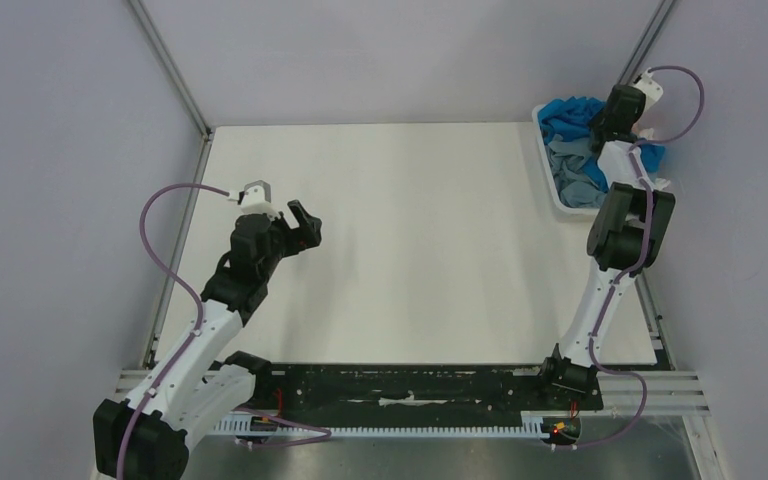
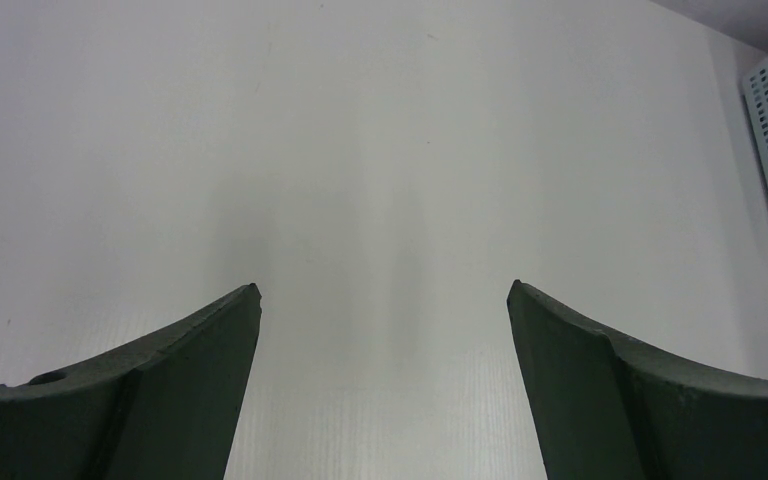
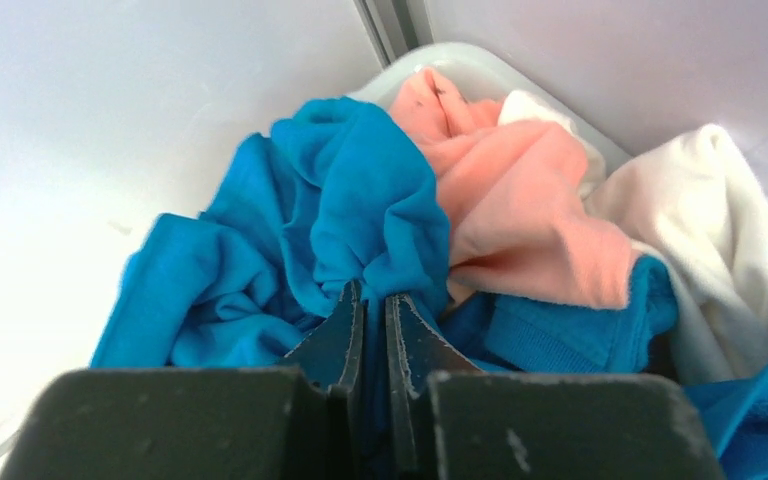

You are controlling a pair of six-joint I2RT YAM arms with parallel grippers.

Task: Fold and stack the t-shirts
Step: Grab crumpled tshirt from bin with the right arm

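A fold of the bright blue t-shirt point(image 3: 360, 200), heaped in the basket point(image 1: 558, 204) at the far right edge of the table point(image 1: 410, 250), is seemingly pinched between the closed fingers of the right gripper point(image 3: 375, 296), while those of the left gripper point(image 2: 385, 290) are held wide apart.

We are in a robotics lab, inside a purpose-built test cell. Two white-and-black robot arms, the left arm point(image 1: 205, 335) and the right arm point(image 1: 610, 275), are bolted to a black rail point(image 1: 410, 385) at the near edge of a white surface point(image 1: 420, 250), with purple cables point(image 1: 702, 100) looping from them. Aluminium posts point(image 1: 170, 65) rise at the far corners, and plain pale walls point(image 1: 390, 55) close us in. At the far right corner a white plastic basket point(image 1: 558, 200) holds a bright blue t-shirt point(image 1: 570, 115) among others.
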